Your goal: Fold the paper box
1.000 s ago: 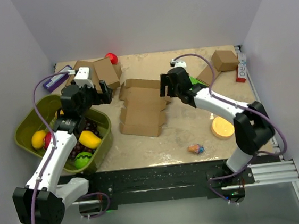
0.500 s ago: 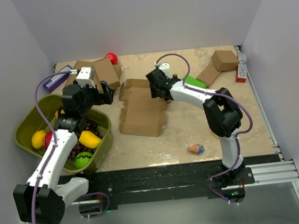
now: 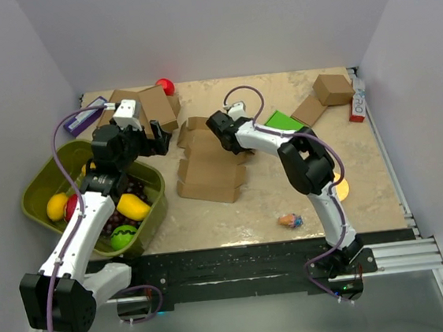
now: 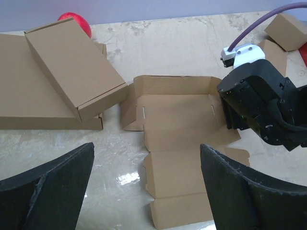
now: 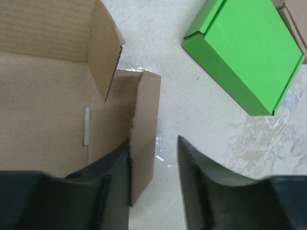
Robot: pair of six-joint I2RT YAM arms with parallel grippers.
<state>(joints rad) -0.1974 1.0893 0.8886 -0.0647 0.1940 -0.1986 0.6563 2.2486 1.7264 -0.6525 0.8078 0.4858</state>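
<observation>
Jaws are hanging wide and empty on the left gripper (image 4: 147, 163); right gripper (image 5: 153, 158) is straddling, unclamped, the three o'clock flap (image 5: 144, 124) of the paper box (image 3: 210, 167), lying mostly unfolded

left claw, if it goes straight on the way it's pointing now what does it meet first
Most likely the back wall: it lies straight ahead of the open left claw, with nothing showing in between. How far off it is remains unclear.

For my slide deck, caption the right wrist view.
Right gripper straddles a side flap of the paper box, green box nearby.
</observation>
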